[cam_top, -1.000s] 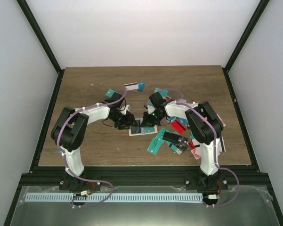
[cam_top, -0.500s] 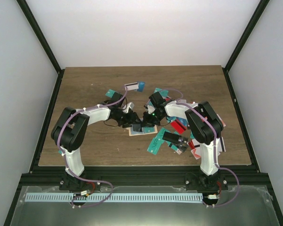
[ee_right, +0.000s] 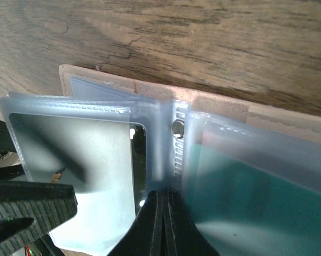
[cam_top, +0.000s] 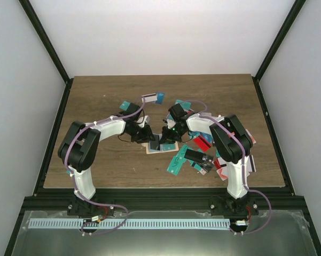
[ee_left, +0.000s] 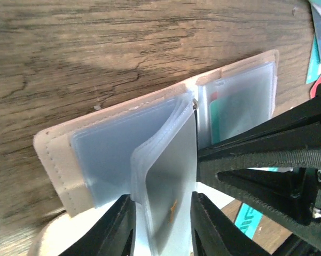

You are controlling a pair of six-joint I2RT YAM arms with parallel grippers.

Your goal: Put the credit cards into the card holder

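Open card holder (cam_top: 157, 147): left end effector (ee_left: 163, 208) is closing on its upright clear sleeve (ee_left: 168, 165), right end effector (ee_right: 161, 213) (closed) sits at the spine (ee_right: 177, 129); loose credit cards (cam_top: 175, 161) lie right, nearer that arm.

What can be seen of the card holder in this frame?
The card holder lies open on the wooden table. It has a tan cover, and its clear plastic sleeves are riveted at the spine. One sleeve holds a teal card. A bowed leaf of sleeves stands up between the fingers of the left gripper, which are closing on it. The shut right gripper sits at the spine.
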